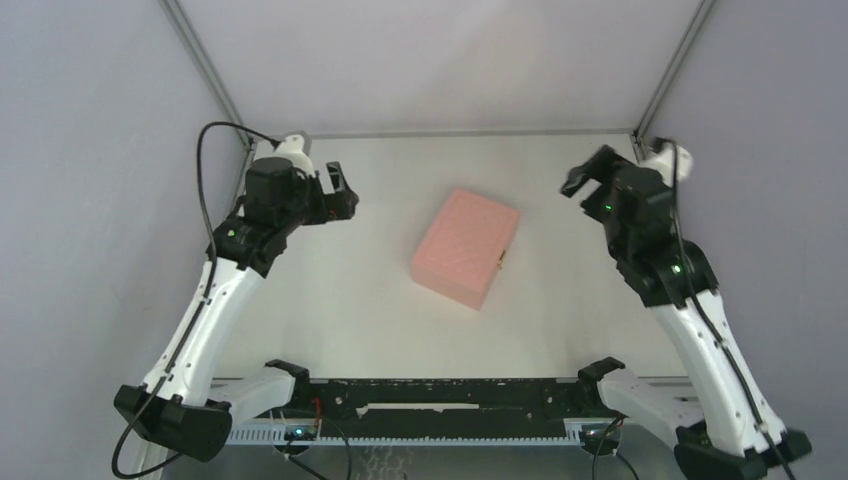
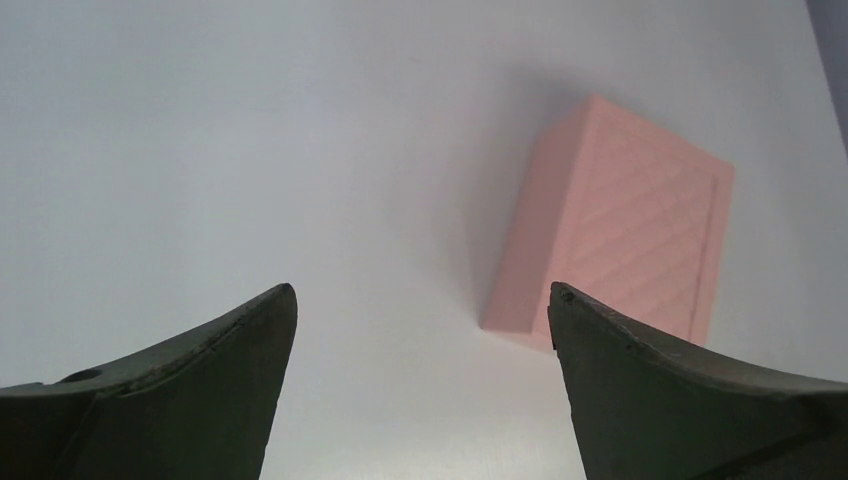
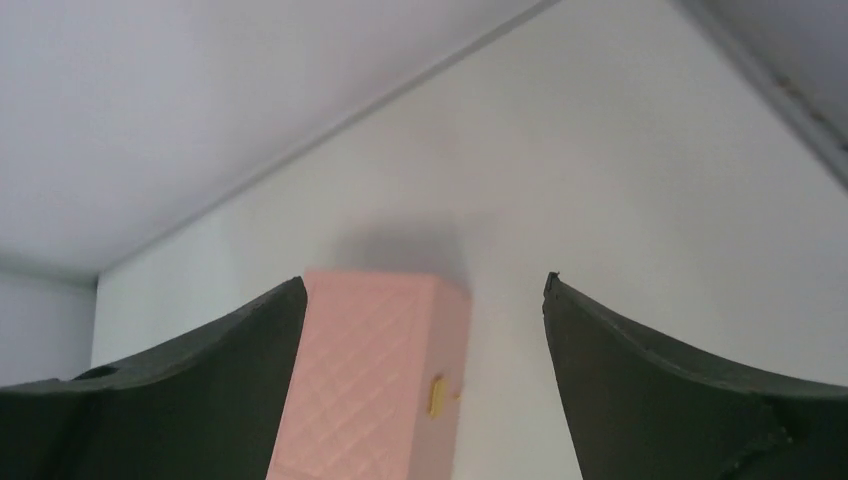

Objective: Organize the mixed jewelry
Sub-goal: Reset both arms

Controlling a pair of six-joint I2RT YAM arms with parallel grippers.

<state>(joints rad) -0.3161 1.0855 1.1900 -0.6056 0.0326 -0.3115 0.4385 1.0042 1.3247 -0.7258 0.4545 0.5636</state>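
No jewelry shows in any view; it is hidden or out of view. A closed pink quilted box [image 1: 466,246] with a small gold clasp [image 1: 501,262] lies in the middle of the white table. It also shows in the left wrist view [image 2: 620,225] and the right wrist view [image 3: 370,380]. My left gripper [image 1: 345,193] is open and empty, raised to the left of the box; its view shows it too [image 2: 422,295]. My right gripper [image 1: 583,175] is open and empty, raised to the right of the box; its view shows it too [image 3: 425,285].
The white table [image 1: 360,300] is enclosed by grey walls at the back and both sides, with metal frame posts [image 1: 205,65] in the back corners. A black rail [image 1: 440,395] runs along the near edge between the arm bases.
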